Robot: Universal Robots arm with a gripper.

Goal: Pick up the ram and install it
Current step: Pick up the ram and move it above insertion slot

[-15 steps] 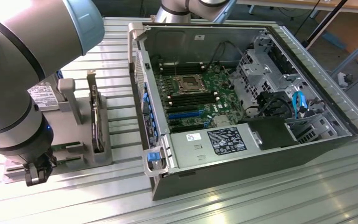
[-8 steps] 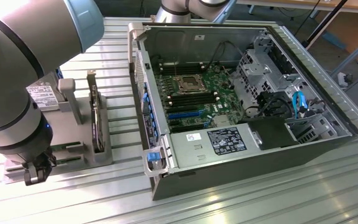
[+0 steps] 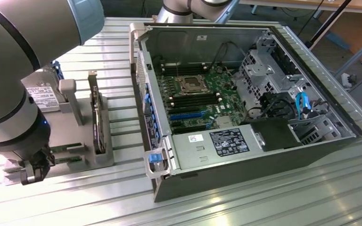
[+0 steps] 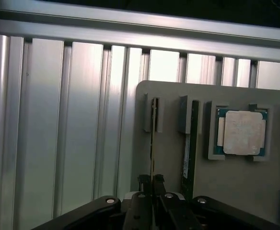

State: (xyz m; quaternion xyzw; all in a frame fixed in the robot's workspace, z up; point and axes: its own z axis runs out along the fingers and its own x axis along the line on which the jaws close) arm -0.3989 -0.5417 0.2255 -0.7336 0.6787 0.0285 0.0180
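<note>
Two sticks stand on edge in slots of the gray holder [image 4: 171,153]. The ram [image 4: 153,139] is the one farther from the processor [image 4: 240,132], and the other stick [image 4: 190,143] is just beside it. The end effector [image 4: 152,181] sits astride the middle of the ram; whether it is apart or clamped on it cannot be told. The likely risk is a crooked grip: the ram could tilt, jam in its slot, or drag the holder along the counter [image 4: 58,120].
</note>
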